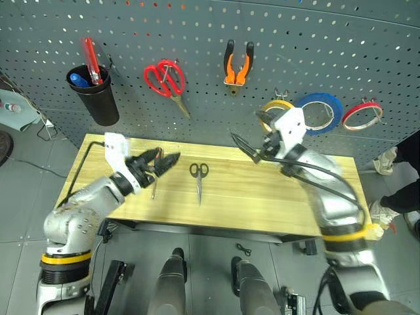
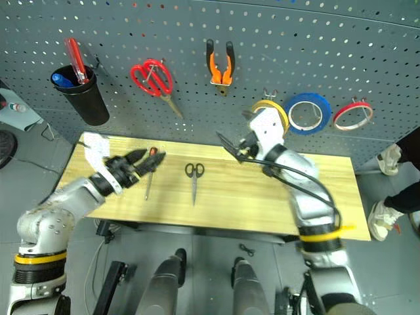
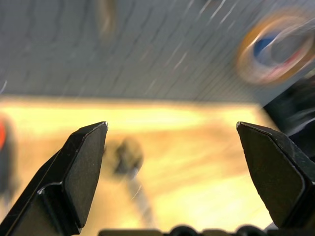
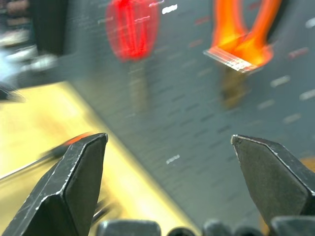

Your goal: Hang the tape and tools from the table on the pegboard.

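Pegboard (image 1: 275, 59) half loaded
Both grippers, left (image 1: 161, 163) and right (image 1: 244, 147), gape empty over the table (image 1: 262, 203); small scissors (image 1: 199, 178) and screwdriver (image 2: 148, 176) lie there, red-handled scissors (image 1: 165, 80) and pliers (image 1: 238, 64) hang.

Pliers (image 1: 237, 63) and tape (image 2: 276, 109) hang on pegboard (image 1: 197, 39); screwdriver (image 2: 149, 172), scissors (image 1: 199, 178) on table (image 1: 262, 203).

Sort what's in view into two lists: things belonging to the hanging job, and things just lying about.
Job:
pegboard
table
pliers, hung
tan-yellow tape, hung
small black scissors, on table
screwdriver, on table

Bystanders:
red scissors
blue tape
red tape
black cup
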Controlling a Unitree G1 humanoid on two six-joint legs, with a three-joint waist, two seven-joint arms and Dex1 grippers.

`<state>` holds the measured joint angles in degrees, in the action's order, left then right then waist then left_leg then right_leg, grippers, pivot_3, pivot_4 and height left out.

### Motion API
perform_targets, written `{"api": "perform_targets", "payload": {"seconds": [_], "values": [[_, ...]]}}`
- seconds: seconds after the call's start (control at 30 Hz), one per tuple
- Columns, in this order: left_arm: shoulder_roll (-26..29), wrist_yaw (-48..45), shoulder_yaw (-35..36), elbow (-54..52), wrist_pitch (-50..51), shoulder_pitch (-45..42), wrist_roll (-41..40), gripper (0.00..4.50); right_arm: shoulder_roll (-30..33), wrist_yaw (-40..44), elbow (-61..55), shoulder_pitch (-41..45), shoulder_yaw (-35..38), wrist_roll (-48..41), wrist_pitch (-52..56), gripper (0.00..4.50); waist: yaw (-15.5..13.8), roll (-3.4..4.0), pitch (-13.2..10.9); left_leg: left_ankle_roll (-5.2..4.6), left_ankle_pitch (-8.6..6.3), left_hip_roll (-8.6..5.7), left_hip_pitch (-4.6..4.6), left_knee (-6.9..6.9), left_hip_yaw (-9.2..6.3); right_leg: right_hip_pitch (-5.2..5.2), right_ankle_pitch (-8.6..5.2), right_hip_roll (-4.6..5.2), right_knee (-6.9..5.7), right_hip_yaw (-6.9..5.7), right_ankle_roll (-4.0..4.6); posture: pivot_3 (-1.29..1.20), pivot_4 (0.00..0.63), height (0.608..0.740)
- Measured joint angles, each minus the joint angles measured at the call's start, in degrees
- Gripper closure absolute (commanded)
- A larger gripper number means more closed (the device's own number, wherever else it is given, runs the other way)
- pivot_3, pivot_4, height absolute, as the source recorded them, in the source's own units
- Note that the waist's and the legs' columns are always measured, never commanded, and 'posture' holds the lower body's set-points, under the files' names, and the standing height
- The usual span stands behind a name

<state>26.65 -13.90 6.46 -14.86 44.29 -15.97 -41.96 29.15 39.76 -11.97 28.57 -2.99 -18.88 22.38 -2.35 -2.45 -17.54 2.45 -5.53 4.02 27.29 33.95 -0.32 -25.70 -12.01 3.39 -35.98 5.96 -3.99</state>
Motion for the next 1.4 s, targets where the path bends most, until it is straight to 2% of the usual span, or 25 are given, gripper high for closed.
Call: {"api": "perform_targets", "payload": {"seconds": [0.13, 0.3, 0.43, 0.57, 0.87, 0.97, 1.03, 1.07, 1.1, 1.23, 1.4], "values": [[-5.59, 7.14, -6.10, 0.07, 0.42, 0.59, 8.10, 0.00, 3.28, 7.33, -1.43, -2.93, -0.97, -4.94, 5.54, 0.03, 0.08, -0.01, -0.01, 0.00, 0.01, -0.01, 0.02, 0.12, 0.00, -0.01, -0.02, 0.00, 0.00, 0.00, -0.08, 0.12, 0.299, 0.740], [-16.88, 17.94, -12.08, 5.17, -0.08, -1.80, 18.90, 0.00, 6.30, 15.60, -0.30, -1.51, -1.60, -6.83, 6.09, 0.03, 0.21, -0.02, -0.01, -0.01, 0.01, -0.03, 0.02, 0.40, -0.01, 0.16, -0.17, 0.01, 0.03, 0.00, -0.46, 0.08, 0.313, 0.740], [-20.60, 21.00, -13.07, 10.35, -0.82, -2.86, 23.89, 0.00, 7.57, 18.48, 3.22, 0.26, -3.28, -4.76, 4.45, 0.03, 0.33, -0.03, -0.02, -0.01, 0.01, -0.03, 0.01, 0.40, -0.02, 0.13, -0.17, -0.01, -0.02, 0.00, -0.45, 0.06, 0.323, 0.740], [-23.70, 21.80, -13.33, 19.97, -4.73, -7.03, 28.47, 0.00, 7.57, 18.93, 5.83, 1.62, -3.63, -2.89, 3.30, 0.03, 0.26, -0.04, -0.03, -0.01, 0.01, -0.06, 0.04, 0.46, -0.02, 0.17, -0.17, 0.01, 0.00, 0.00, -0.49, 0.04, 0.326, 0.740], [-28.35, 19.40, -12.51, 37.66, -11.65, -14.56, 33.09, 0.00, 7.51, 18.62, 5.50, 2.20, -3.48, -2.61, 3.34, 0.03, 0.82, -0.06, -0.07, -0.01, 0.00, -0.08, 0.05, 0.42, -0.04, 0.22, -0.21, 0.03, 0.08, 0.00, -0.55, 0.01, 0.341, 0.740], [-28.75, 20.19, -11.37, 38.38, -11.44, -14.80, 34.10, 0.81, 7.51, 18.44, 4.94, 2.20, -3.34, -2.62, 3.64, 0.00, 1.54, -0.06, -0.09, -0.01, 0.00, -0.08, 0.04, 0.42, -0.06, 0.23, -0.23, 0.03, 0.06, 0.00, -0.59, 0.00, 0.341, 0.740], [-28.77, 20.57, -10.80, 38.39, -11.13, -14.80, 34.72, 1.66, 7.59, 18.24, 4.73, 2.20, -3.12, -2.64, 3.99, 0.00, 1.96, -0.06, -0.09, -0.01, 0.00, -0.08, 0.03, 0.43, -0.06, 0.23, -0.23, 0.03, 0.04, 0.00, -0.60, 0.00, 0.340, 0.740], [-28.70, 20.60, -10.59, 38.41, -10.90, -14.80, 35.24, 2.27, 7.67, 18.07, 4.59, 2.20, -2.96, -2.64, 4.22, 0.00, 2.10, -0.06, -0.09, 0.00, 0.00, -0.08, 0.03, 0.43, -0.07, 0.23, -0.24, 0.03, 0.02, 0.00, -0.60, 0.00, 0.340, 0.740], [-28.67, 20.59, -10.43, 38.42, -10.82, -14.80, 35.34, 2.51, 7.68, 17.96, 4.57, 2.20, -2.93, -2.64, 4.28, 0.00, 2.17, -0.06, -0.09, 0.00, 0.00, -0.08, 0.02, 0.43, -0.07, 0.23, -0.24, 0.03, 0.01, 0.00, -0.60, 0.00, 0.340, 0.740], [-28.63, 20.03, -9.87, 38.49, -10.70, -14.81, 36.04, 4.33, 7.69, 17.48, 4.45, 2.19, -2.91, -2.64, 4.30, 0.00, 2.46, -0.06, -0.09, 0.00, 0.00, -0.08, 0.03, 0.44, -0.07, 0.23, -0.24, 0.03, 0.02, 0.00, -0.61, 0.00, 0.338, 0.740], [-28.56, 19.46, -9.70, 38.46, -10.64, -14.80, 36.69, 4.41, 7.74, 17.22, 3.94, 2.01, -2.89, -2.64, 4.30, 0.00, 2.74, -0.06, -0.09, 0.00, 0.00, -0.08, 0.03, 0.43, -0.08, 0.23, -0.25, 0.03, 0.02, 0.00, -0.61, 0.00, 0.334, 0.740]]}}
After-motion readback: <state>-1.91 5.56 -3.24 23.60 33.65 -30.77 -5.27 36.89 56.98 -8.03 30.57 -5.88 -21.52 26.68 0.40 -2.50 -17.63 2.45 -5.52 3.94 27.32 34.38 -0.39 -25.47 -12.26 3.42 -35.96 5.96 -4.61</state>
